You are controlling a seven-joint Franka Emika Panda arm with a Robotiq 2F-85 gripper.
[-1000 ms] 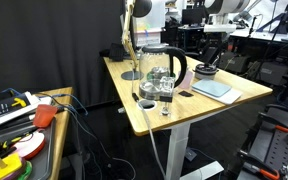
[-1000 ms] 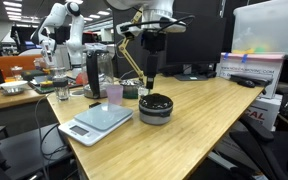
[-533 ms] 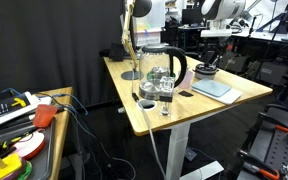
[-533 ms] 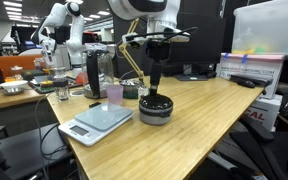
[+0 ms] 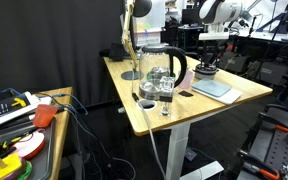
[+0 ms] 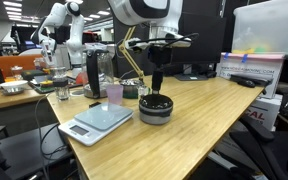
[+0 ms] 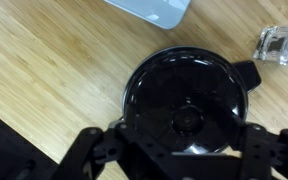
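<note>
Fingers point(image 7: 89, 152) have dropped over black base point(image 7: 189, 95), perhaps touching.

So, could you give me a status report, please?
End effector open, directly above black round container. Container sits on wooden table. Scale, glass nearby, not in the way.

**Table** point(image 6: 209, 135): bears every item listed below except the gripper and the box.

**Pot** point(image 6: 156, 108): stands about midway along the table, back from the front edge. In the wrist view it lies straight beneath the camera.

**Gripper** point(image 6: 156, 88): directly above the pot, with one finger point(image 7: 84, 150) off each side of the lid.

**Scale** point(image 6: 96, 122): left of the pot and in front of it, at the table's corner.

**Cup** point(image 6: 115, 95): just behind the scale, left of the pot and near it.

**Kettle** point(image 5: 162, 68): in an exterior view, left of the pot and well apart from it.

**Glass** point(image 5: 165, 101): in front of the kettle.

**Lamp** point(image 5: 132, 40): behind the kettle, to its left.

**Box** point(image 6: 250, 68): at the table's right end, well apart from the pot.
</note>
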